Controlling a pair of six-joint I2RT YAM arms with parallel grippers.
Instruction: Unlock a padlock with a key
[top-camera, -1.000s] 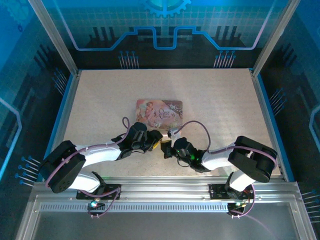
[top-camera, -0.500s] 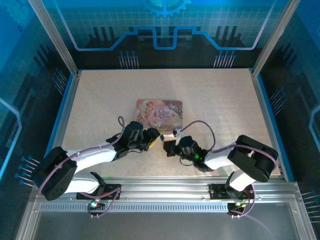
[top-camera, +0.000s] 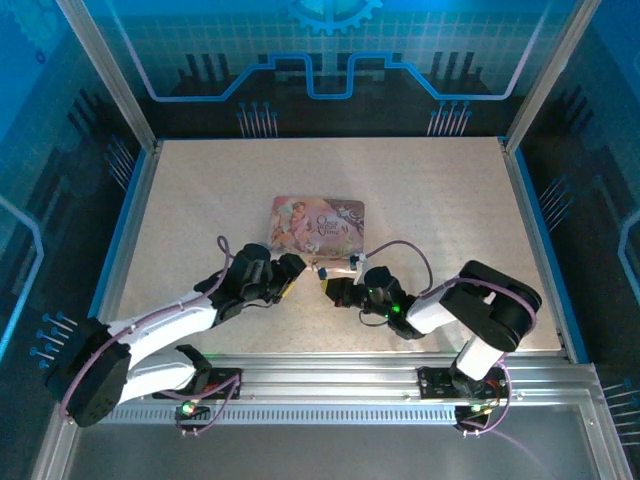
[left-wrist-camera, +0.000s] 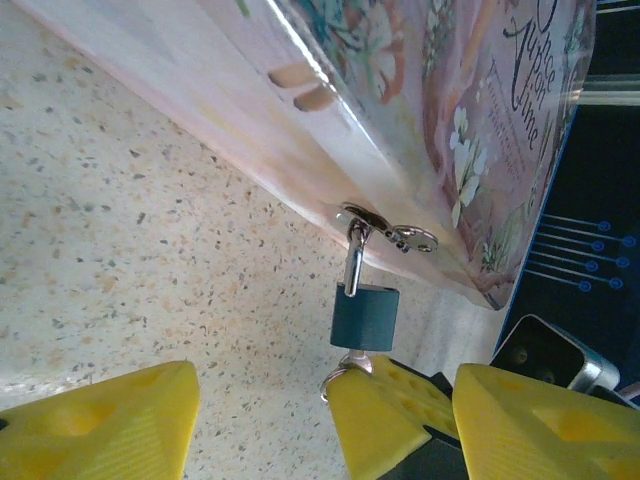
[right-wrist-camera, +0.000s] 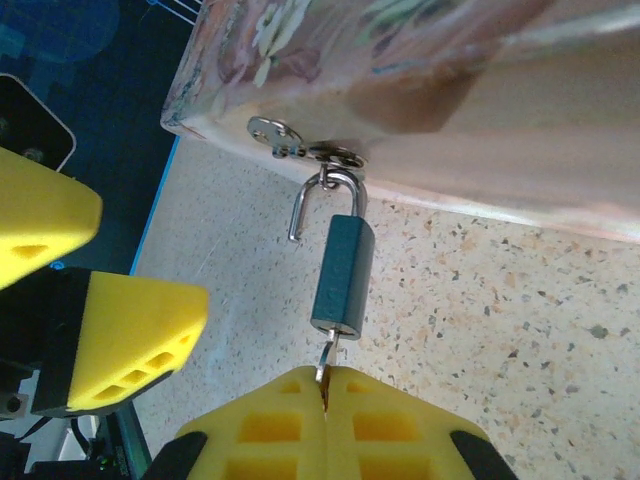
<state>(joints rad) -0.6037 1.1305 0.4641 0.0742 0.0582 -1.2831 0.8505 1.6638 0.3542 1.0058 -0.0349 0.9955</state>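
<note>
**Tin box** (top-camera: 318, 222): flat, pink, picture-printed, lying mid-bench (top-camera: 430, 190). The lid is down and the contents are hidden. A silvery hasp (right-wrist-camera: 300, 148) sits on its near side.

**Padlock** (right-wrist-camera: 342, 275): tiny, and its body reads dark blue-green in the wrist views. It hangs from the hasp against the tin's near side. The thin silvery shackle (right-wrist-camera: 325, 185) is sprung, with one leg hooked through the hasp ring and the other standing free of the body.

**Key** (right-wrist-camera: 326, 358): seated in the underside of the padlock.

**Right end effector** (right-wrist-camera: 325, 380): yellow pads pressed together on the key, directly beneath the padlock.

**Left end effector** (top-camera: 287, 277): fingers spread apart and holding nothing, just beside the padlock and near the tin's front left corner.
</note>
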